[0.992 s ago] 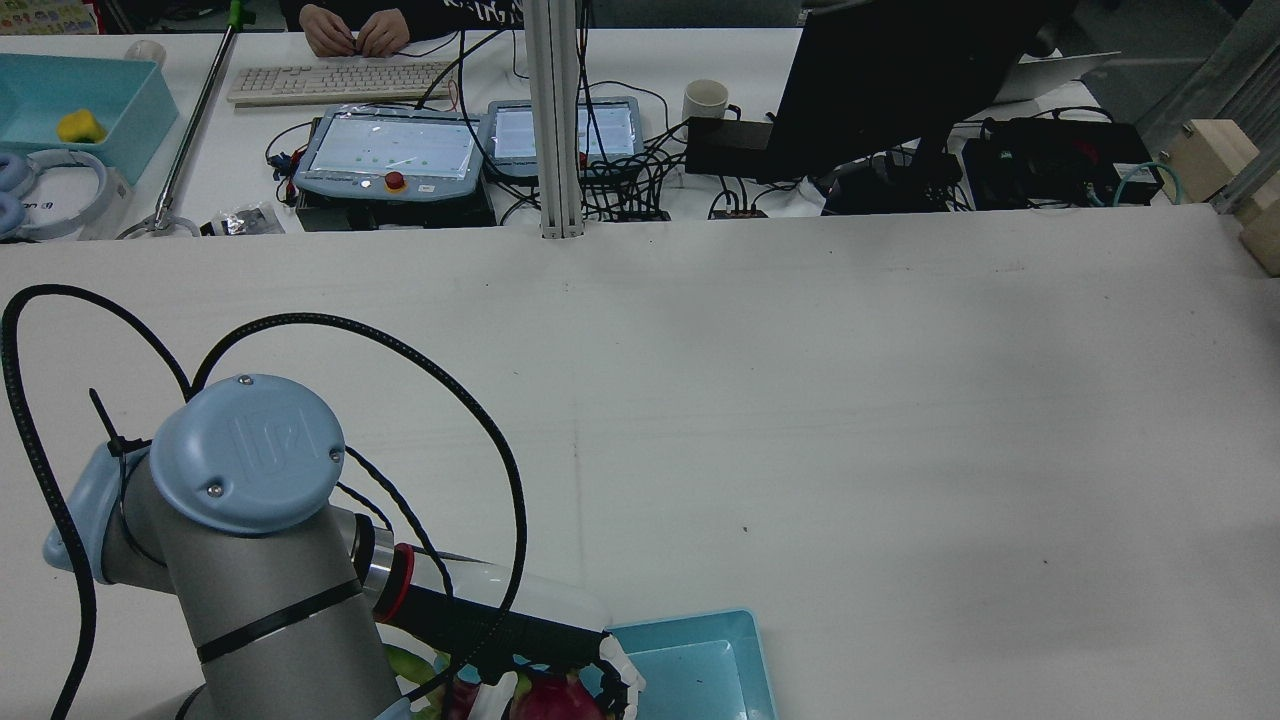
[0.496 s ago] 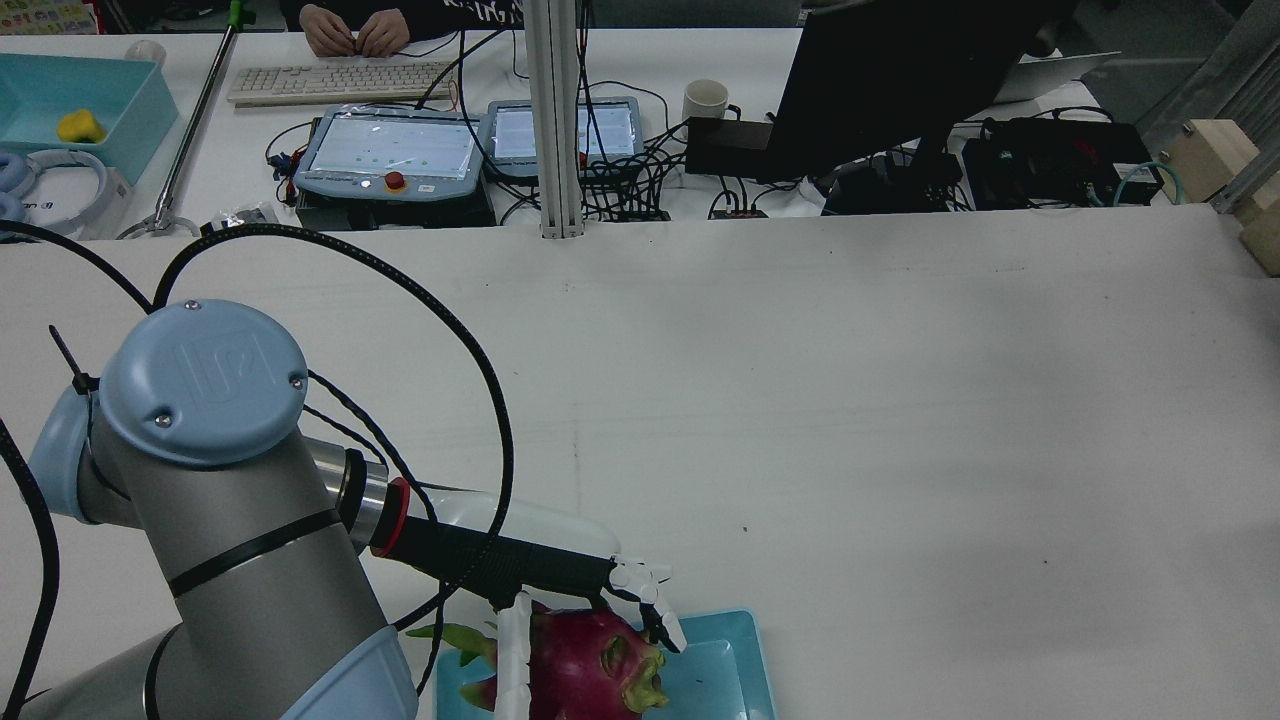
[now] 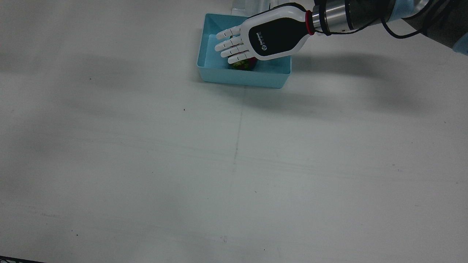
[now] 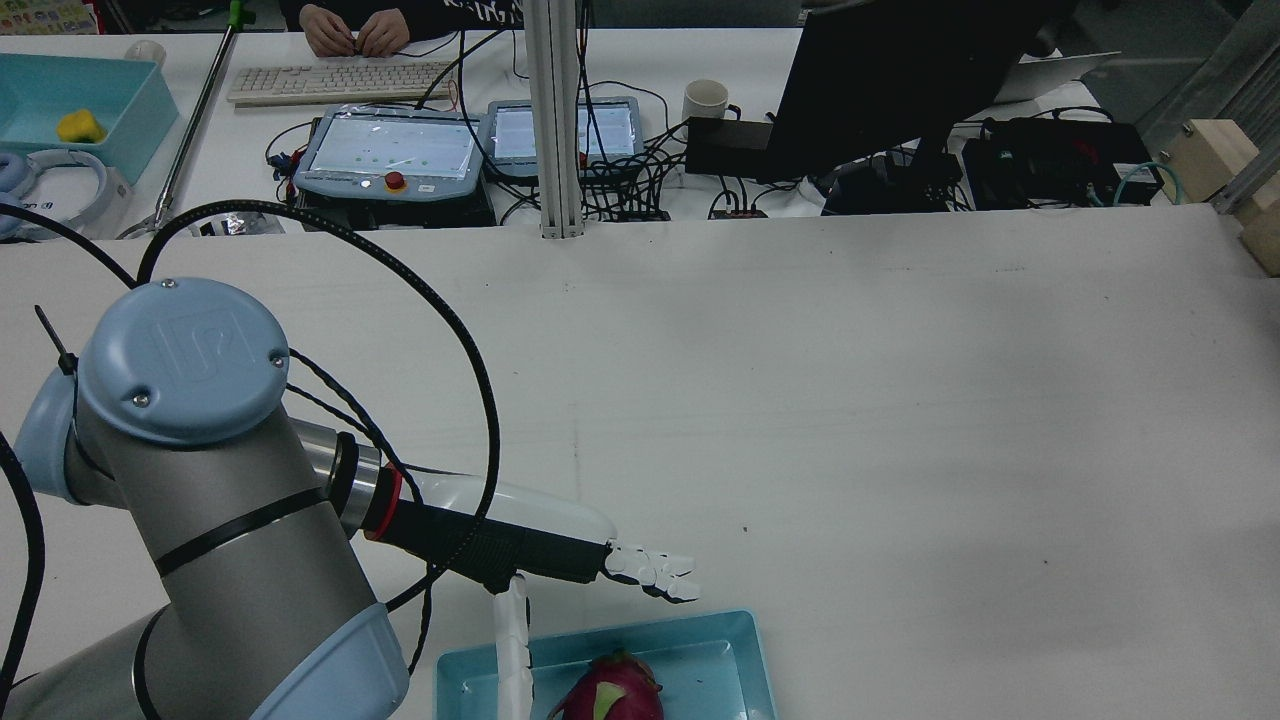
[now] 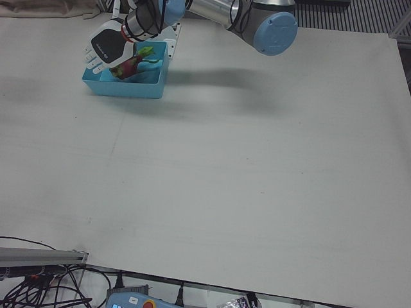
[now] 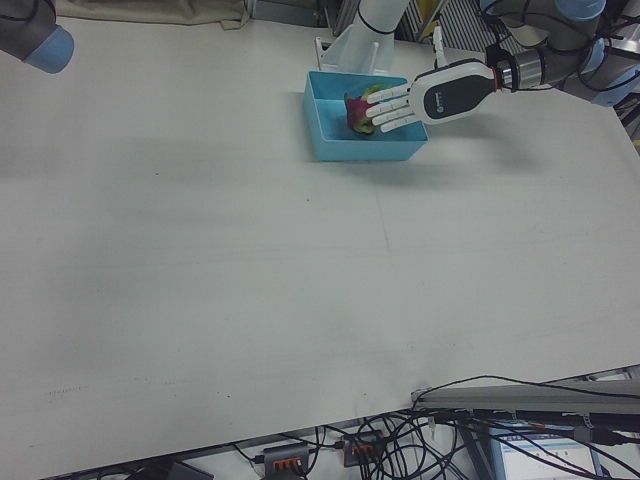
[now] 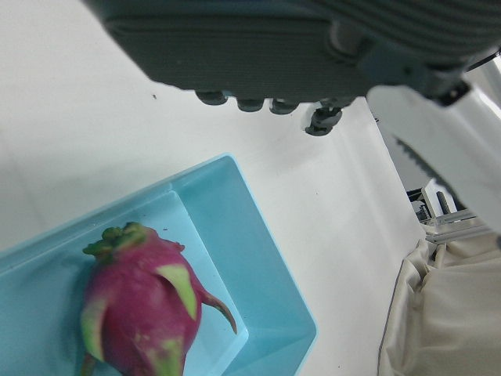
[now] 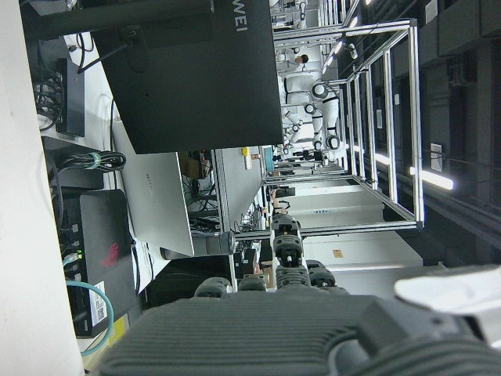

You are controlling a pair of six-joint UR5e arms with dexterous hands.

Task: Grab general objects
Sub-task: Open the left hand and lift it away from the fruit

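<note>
Released since a moment ago, the dragon fruit (image 4: 608, 692) is lying in the blue tray (image 3: 271, 78); left hand (image 3: 259, 38) is hovering above, fingers spread, empty.

From high behind the arms, the rear view looks forward and down across the white table (image 4: 850, 400) to the operators' desk. The front view hangs nearly straight overhead, wide. The left-front and right-front views face the robot from the operators' side, both distant, and both share the blue bin (image 5: 125, 86) with the overhead camera. The left hand view sits close above that bin, looking into it; the right hand view, lying on its side, looks out across the room.
</note>
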